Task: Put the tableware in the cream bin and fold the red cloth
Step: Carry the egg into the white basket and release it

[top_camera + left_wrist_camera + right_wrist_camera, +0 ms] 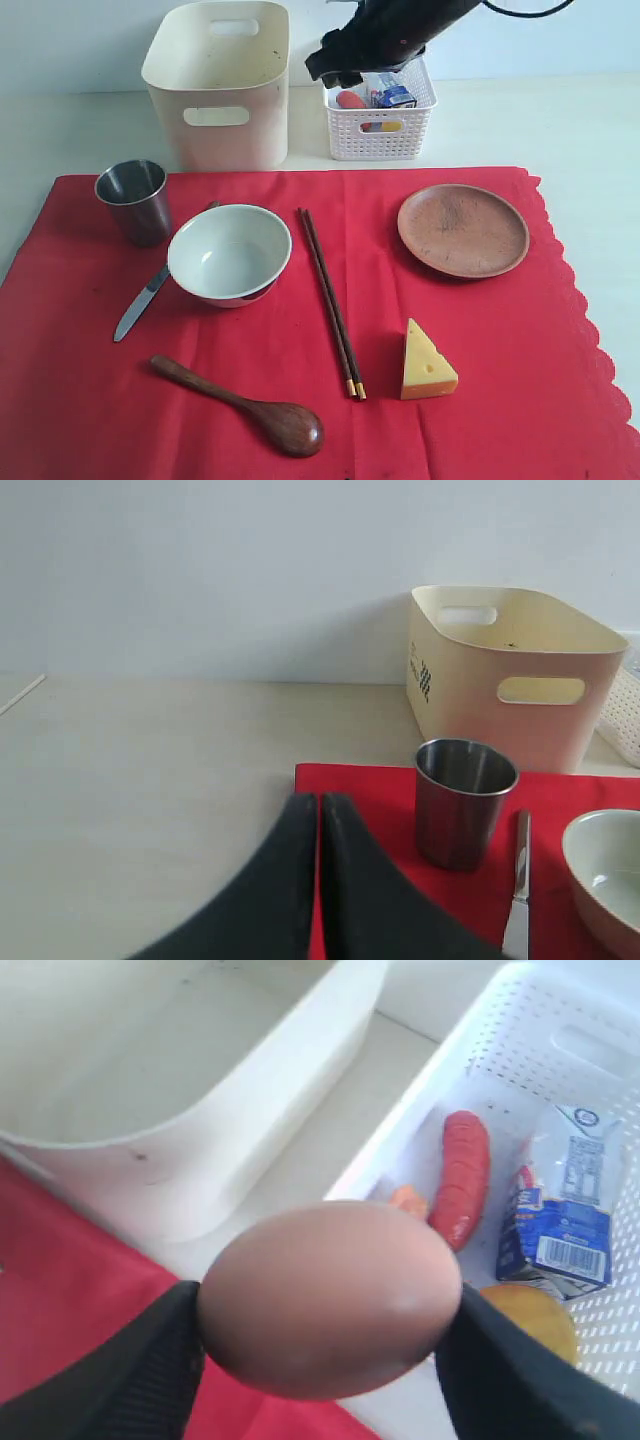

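My right gripper (325, 1365) is clamped on the egg (330, 1290) above the white basket (378, 140), top centre of the exterior view. It looks close to the rim, so a release here could crack it or tip it outside. The left gripper (319, 870) has its fingers pressed together, the tableware (228, 250) lies on the red cloth (560, 400), and the cream bin (225, 140) is upper left.

Found bare counter (150, 780) left of the red cloth (500, 420), free for an approach. Saw the cream bin (218, 90) open from above. Noted the white lattice basket (380, 140) partly covered by the right end effector (350, 72), clamped on an egg (330, 1300). Saw open cloth between chopsticks (330, 300) and brown plate (463, 230). Found steel cup (135, 200), knife (140, 305) and white bowl (230, 252) crowded together at left.
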Motion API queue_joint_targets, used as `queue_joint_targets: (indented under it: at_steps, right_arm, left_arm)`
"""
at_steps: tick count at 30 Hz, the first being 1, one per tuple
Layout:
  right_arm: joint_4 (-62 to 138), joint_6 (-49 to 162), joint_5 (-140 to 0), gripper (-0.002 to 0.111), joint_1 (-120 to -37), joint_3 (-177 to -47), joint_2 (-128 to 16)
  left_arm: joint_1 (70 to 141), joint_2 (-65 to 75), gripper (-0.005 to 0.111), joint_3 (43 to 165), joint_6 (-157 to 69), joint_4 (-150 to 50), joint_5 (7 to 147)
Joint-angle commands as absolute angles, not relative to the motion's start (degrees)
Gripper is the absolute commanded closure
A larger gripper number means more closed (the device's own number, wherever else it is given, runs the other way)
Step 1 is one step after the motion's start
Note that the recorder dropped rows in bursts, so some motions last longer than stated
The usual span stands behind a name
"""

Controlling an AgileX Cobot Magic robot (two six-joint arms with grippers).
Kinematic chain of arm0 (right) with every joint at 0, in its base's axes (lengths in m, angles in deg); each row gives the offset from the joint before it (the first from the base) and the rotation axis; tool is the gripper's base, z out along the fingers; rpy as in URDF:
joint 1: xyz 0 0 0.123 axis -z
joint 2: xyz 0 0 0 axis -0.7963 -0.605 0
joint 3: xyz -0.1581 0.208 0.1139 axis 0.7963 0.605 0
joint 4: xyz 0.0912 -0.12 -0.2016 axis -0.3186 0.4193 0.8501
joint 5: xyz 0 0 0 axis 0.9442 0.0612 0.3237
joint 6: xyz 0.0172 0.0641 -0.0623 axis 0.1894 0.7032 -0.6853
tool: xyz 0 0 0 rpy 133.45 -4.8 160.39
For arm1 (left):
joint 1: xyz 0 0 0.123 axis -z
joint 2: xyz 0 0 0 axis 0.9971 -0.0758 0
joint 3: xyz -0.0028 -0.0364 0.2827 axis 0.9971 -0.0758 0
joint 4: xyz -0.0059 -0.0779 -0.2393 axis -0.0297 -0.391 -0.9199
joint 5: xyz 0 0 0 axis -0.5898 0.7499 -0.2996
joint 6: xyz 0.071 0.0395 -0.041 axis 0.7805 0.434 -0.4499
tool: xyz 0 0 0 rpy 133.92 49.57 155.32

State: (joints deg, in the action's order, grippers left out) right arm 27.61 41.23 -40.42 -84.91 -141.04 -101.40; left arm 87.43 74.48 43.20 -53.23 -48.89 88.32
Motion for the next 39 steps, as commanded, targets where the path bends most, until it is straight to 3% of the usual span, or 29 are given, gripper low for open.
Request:
queue_joint_targets:
  at_steps: [1, 8, 20, 27, 39]
  right_arm:
    - [27.85, 43.75, -48.88, 0.108, -82.6, -140.93, -105.82]
    - [27.85, 52.49, -61.28, 0.103, -82.3, -140.93, -111.15]
    - [28.13, 52.54, -63.25, 0.044, -82.3, -140.93, -113.48]
    - [28.13, 52.54, -63.91, 0.018, -82.3, -140.93, -113.48]
    - [28.01, 52.54, -51.18, 0.017, -82.3, -140.93, -105.46]
  left_arm:
    - [87.27, 74.85, 0.103, 43.23, -53.18, -49.25, 88.3]
    - [87.27, 74.85, 0.103, 43.23, -53.18, -49.25, 88.3]
    - [87.27, 74.85, 0.103, 43.23, -53.18, -49.25, 88.3]
    - [87.27, 74.85, 0.103, 43.23, -53.18, -49.25, 88.3]
    - [87.27, 74.85, 0.103, 43.23, -53.18, -49.25, 88.3]
